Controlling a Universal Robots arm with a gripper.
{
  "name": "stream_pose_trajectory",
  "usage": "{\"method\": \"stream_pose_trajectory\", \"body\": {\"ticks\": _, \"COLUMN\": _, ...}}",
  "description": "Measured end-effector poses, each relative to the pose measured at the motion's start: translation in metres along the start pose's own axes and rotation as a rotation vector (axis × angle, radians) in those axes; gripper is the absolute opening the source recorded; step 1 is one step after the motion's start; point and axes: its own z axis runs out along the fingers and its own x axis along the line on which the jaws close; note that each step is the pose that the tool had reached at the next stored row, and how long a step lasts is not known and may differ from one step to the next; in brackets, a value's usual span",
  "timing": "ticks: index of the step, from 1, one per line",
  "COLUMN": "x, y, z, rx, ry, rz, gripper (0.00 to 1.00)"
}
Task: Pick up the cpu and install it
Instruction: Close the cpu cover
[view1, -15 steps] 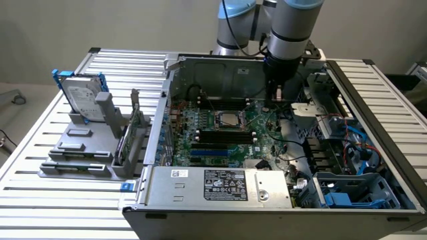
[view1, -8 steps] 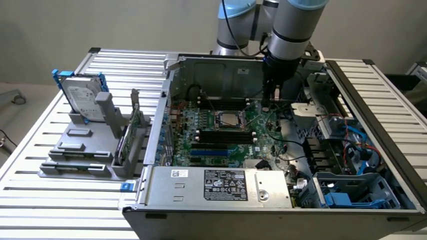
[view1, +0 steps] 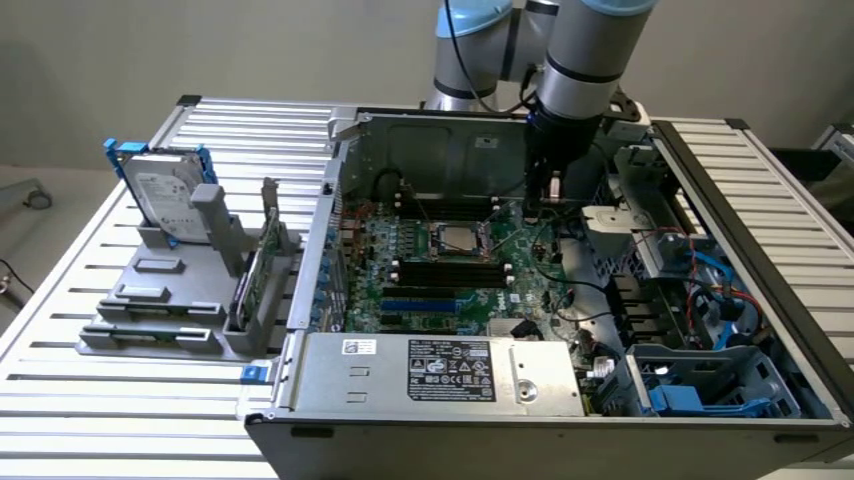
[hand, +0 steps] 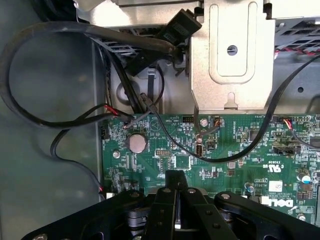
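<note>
the cpu (view1: 454, 240) lies flat in the socket at the middle of the motherboard (view1: 441, 290), silver top facing up. the gripper (view1: 549, 198) hangs over the motherboard's far edge, toward the exterior view's right of the cpu and apart from it, with its jaws closed together. in the wrist view the closed fingers (hand: 169, 192) stand above the green surface of the motherboard, near the round coin cell (hand: 136, 143) and the black cables (hand: 60, 120) that cross the motherboard's edge.

Exterior camera: high, distant, over open grey metal computer case (view1: 427, 150). Wrist camera: close above shared green motherboard (hand: 210, 160), 3 o'clock.
</note>
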Motion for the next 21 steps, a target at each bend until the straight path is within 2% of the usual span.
{"method": "stream_pose_trajectory", "body": {"ticks": 4, "x": 0.0004, "y": -0.0001, "z": -0.0010, "rx": 0.0325, "ry": -0.0015, "rz": 0.003, "gripper": 0.11}}
{"method": "stream_pose_trajectory", "body": {"ticks": 6, "x": 0.0005, "y": 0.0000, "z": -0.0015, "rx": 0.0529, "ry": -0.0022, "rz": 0.005, "gripper": 0.11}}
{"method": "stream_pose_trajectory", "body": {"ticks": 9, "x": 0.0007, "y": -0.0001, "z": -0.0019, "rx": 0.0880, "ry": -0.0032, "rz": 0.008, "gripper": 0.11}}
{"method": "stream_pose_trajectory", "body": {"ticks": 11, "x": 0.0009, "y": -0.0002, "z": -0.0021, "rx": 0.1126, "ry": -0.0038, "rz": 0.011, "gripper": 0.11}}
{"method": "stream_pose_trajectory", "body": {"ticks": 17, "x": 0.0016, "y": -0.0010, "z": -0.0021, "rx": 0.1989, "ry": -0.0063, "rz": 0.021, "gripper": 0.11}}
{"method": "stream_pose_trajectory", "body": {"ticks": 20, "x": 0.0019, "y": -0.0016, "z": -0.0020, "rx": 0.2375, "ry": -0.0070, "rz": 0.026, "gripper": 0.11}}
{"method": "stream_pose_trajectory", "body": {"ticks": 21, "x": 0.0020, "y": -0.0019, "z": -0.0020, "rx": 0.2478, "ry": -0.0072, "rz": 0.028, "gripper": 0.11}}
